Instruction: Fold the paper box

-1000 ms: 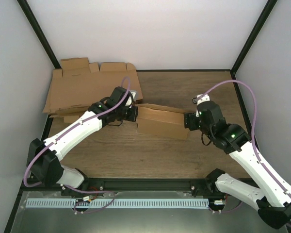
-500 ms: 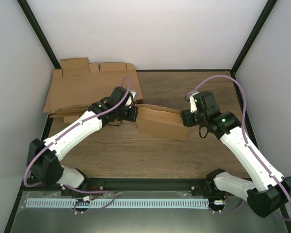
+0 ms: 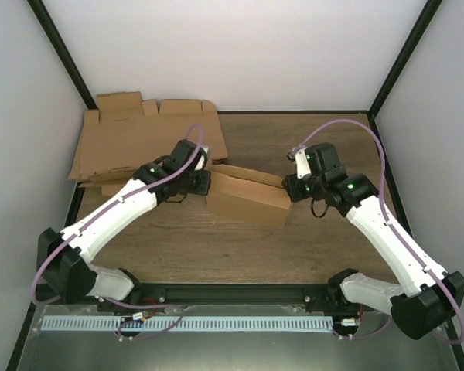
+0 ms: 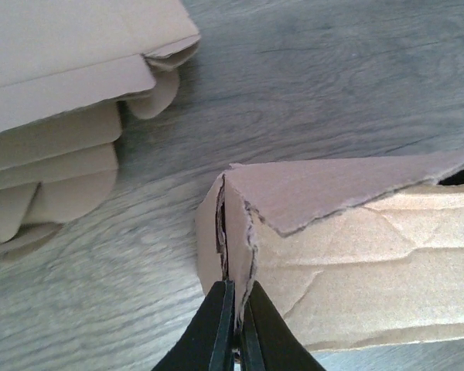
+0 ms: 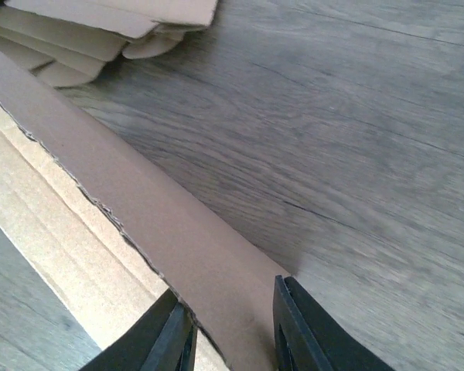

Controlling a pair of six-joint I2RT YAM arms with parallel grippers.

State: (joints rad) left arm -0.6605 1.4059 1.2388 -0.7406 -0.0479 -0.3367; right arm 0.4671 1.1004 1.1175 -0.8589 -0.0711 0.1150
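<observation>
The paper box (image 3: pixel 247 199) lies half-formed mid-table, a long brown cardboard shape with raised walls. My left gripper (image 3: pixel 206 183) is at its left end, shut on the upright end flap (image 4: pixel 236 232); the black fingertips (image 4: pixel 238 309) pinch the cardboard edge. My right gripper (image 3: pixel 291 189) is at the box's right end. Its jaws (image 5: pixel 232 332) straddle the leaning back wall (image 5: pixel 139 209), still partly apart, with the wall spanning the gap between them. The box's inner floor (image 5: pixel 54 247) shows to the left of that wall.
A pile of flat brown blanks (image 3: pixel 131 143) lies at the back left, close behind the left gripper; its rounded tabs (image 4: pixel 62 170) show in the left wrist view and its edge (image 5: pixel 100 31) in the right wrist view. Black frame posts and white walls enclose the wooden table (image 3: pixel 317 147).
The right gripper has moved left and down onto the box's right end while its jaws narrowed around the wall. The box and left gripper have shifted slightly left.
</observation>
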